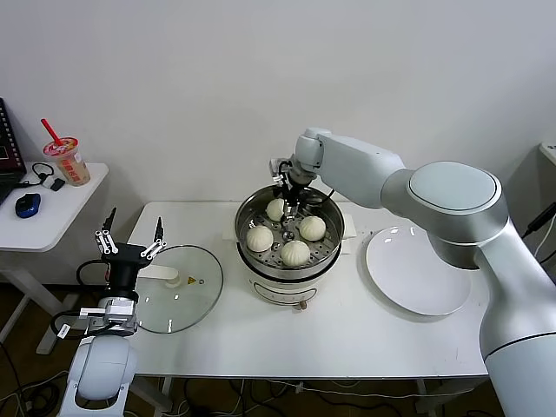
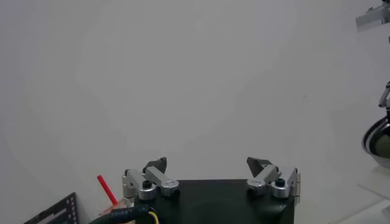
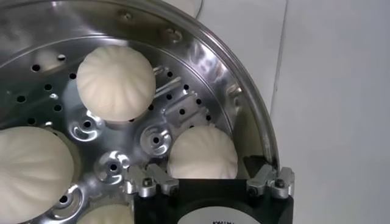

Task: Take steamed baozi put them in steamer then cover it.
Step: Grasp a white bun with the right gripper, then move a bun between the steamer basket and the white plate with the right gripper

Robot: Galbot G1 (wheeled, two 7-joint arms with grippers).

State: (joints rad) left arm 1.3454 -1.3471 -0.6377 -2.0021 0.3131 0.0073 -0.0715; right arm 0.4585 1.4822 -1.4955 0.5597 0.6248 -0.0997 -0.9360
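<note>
Left gripper (image 1: 131, 238) fingers spread, holding nothing, raised at table's left edge beside round clear glass lid (image 1: 178, 301); shiny round stainless-steel steamer (image 1: 246, 222) at back centre holds four pleated off-white steamed baozi (image 1: 295, 253) on perforated tray; right gripper (image 1: 290, 205) inside steamer, fingers spread around back baozi (image 3: 202, 154); flat white round plate (image 1: 417, 271) toward right edge

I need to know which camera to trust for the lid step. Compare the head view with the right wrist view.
Only the head view shows the whole glass lid lying on the table, the empty white plate, the left tool open beside the lid, and all four baozi.

Only the right wrist view shows the tray holes up close.

Both show the steamer and the right tool open over a baozi.
</note>
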